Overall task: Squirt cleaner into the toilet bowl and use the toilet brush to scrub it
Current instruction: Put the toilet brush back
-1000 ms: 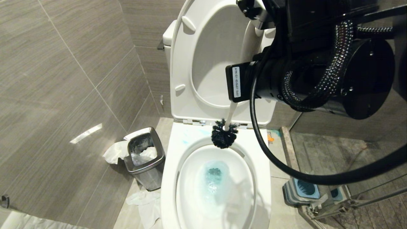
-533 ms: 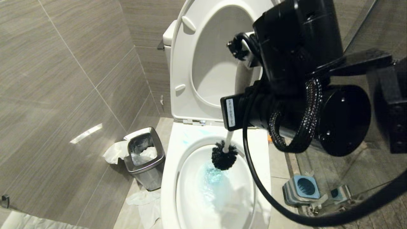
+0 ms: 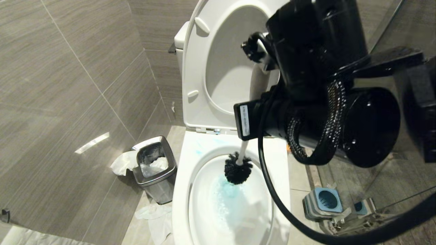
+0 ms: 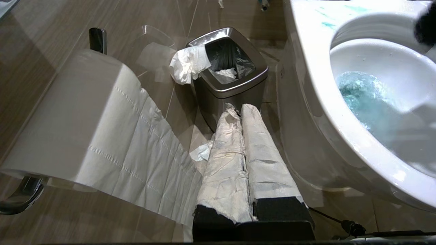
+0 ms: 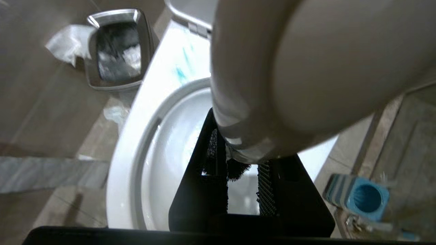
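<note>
We look down on a white toilet with its lid and seat raised. The toilet bowl (image 3: 190, 177) fills the lower middle of the head view, and the cleaner (image 3: 226, 195) shows as pale turquoise water in its basin, with faint teal smears on the rim near the hinge.

Our right tool (image 5: 240, 166) hangs above the bowl's far end, clamped on the white handle of the toilet brush (image 3: 238, 172); in the right wrist view the handle's rounded end looms large between the black, ribbed pads. The brush's black bristle head sits inside the bowl, near the far wall just below the rim and above the tinted water; we cannot tell whether it touches the ceramic.

Our left tool (image 4: 242, 112) is parked low beside the toilet, its paper-wrapped fingers pressed together and holding nothing, pointing toward a steel waste bin (image 3: 155, 168). A blue-and-grey brush holder (image 3: 323, 200) stands on the floor at the right.

We judge the squirting done and the scrubbing under way. Next we would need to press the bristles onto the bowl wall and sweep around it, keeping a firm hold.
</note>
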Tool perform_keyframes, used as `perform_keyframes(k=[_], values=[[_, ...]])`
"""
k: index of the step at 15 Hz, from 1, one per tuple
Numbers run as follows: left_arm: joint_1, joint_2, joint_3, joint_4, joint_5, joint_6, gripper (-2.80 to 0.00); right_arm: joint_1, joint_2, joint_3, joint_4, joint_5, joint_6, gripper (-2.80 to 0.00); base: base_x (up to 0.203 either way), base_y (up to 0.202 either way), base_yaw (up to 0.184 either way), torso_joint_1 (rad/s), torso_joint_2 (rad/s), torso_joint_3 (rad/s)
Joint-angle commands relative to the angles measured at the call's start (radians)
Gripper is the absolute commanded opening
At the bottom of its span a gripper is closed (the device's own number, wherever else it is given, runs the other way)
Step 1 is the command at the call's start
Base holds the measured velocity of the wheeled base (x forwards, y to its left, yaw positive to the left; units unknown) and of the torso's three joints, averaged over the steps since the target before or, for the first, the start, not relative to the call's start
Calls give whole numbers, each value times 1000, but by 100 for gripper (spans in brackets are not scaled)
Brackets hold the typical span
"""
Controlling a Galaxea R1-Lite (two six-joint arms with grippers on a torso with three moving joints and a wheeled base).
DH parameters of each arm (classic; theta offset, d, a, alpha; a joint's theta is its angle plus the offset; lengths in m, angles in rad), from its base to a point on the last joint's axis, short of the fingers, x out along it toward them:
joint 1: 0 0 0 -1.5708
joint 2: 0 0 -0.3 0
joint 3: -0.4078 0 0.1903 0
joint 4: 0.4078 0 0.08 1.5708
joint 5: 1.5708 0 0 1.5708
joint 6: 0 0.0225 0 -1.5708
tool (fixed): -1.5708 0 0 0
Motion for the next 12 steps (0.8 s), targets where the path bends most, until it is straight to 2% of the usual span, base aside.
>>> perform_keyframes(k=[1, 3, 12], values=[[-1, 1, 0, 0, 0, 0, -280, 1, 4, 10, 1, -5, 6, -280, 0, 0, 0, 0, 0, 0], [1, 1, 0, 0, 0, 0, -280, 0, -1, -53, 6, -4, -6, -280, 0, 0, 0, 0, 0, 0], [1, 1, 0, 0, 0, 0, -280, 2, -10, -49, 6, -2, -9, -280, 0, 0, 0, 0, 0, 0]])
